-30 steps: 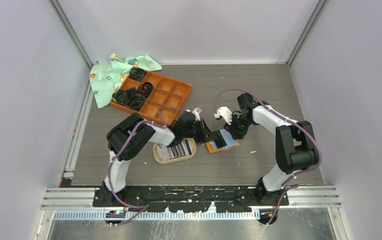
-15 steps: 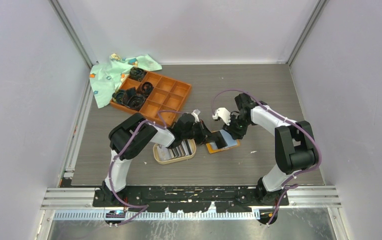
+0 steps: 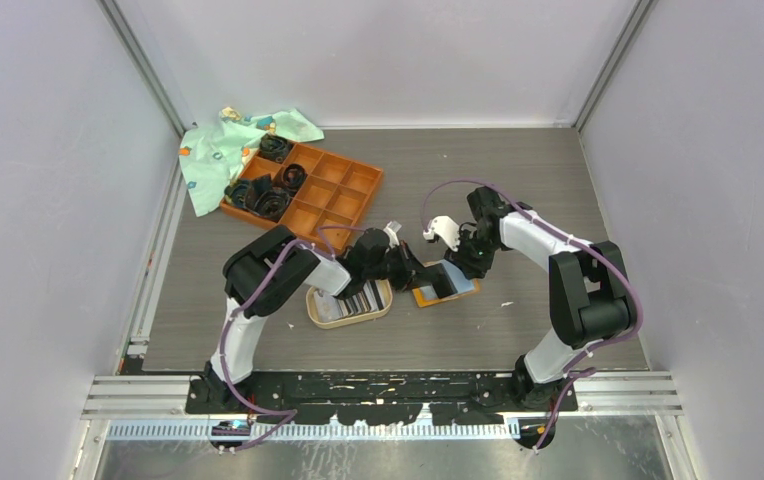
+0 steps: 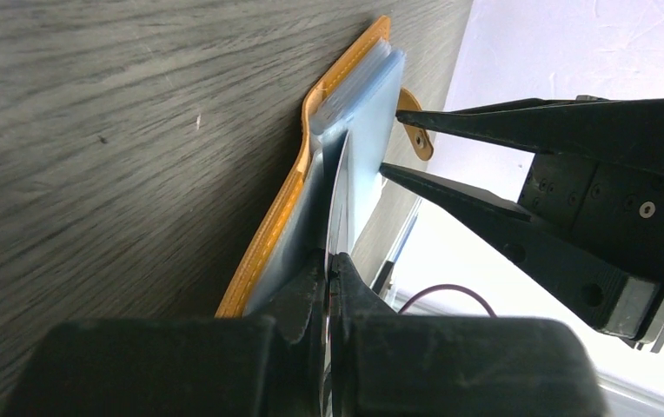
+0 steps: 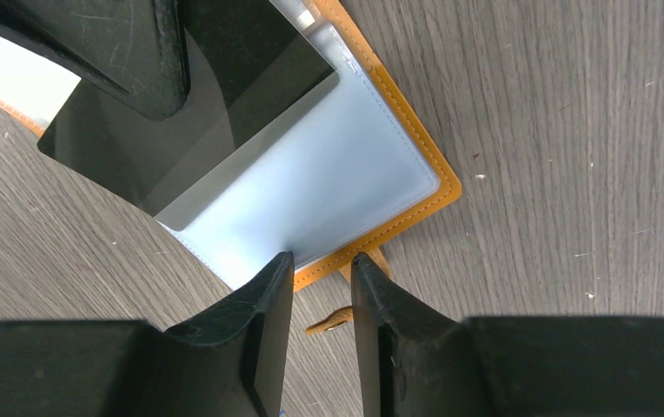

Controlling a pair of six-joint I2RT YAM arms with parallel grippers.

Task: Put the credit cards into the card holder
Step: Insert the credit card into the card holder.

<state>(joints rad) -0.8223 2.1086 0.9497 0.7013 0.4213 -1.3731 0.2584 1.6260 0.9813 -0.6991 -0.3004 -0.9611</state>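
The orange card holder (image 3: pixel 428 296) lies open on the table, its pale blue-grey pockets up. My left gripper (image 3: pixel 420 272) is shut on a black credit card (image 5: pixel 198 113), whose far end sits inside a clear pocket. In the left wrist view the card (image 4: pixel 338 195) is edge-on between my left gripper's (image 4: pixel 330 259) jaws, against the holder (image 4: pixel 307 148). My right gripper (image 3: pixel 461 262) is open a little, its tips (image 5: pixel 322 259) at the holder's orange edge (image 5: pixel 415 204) by the snap strap (image 5: pixel 328 320). More striped cards lie in an oval dish (image 3: pixel 315 307).
An orange-brown compartment tray (image 3: pixel 343 185) with black coils stands at the back left, with a mint patterned cloth (image 3: pixel 220 150) beside it. The oval dish sits just left of the card holder, under my left arm. Pale walls enclose the table.
My left arm has shifted slightly right, keeping the card at the holder. My right gripper has stayed in place. The card holder has not moved.
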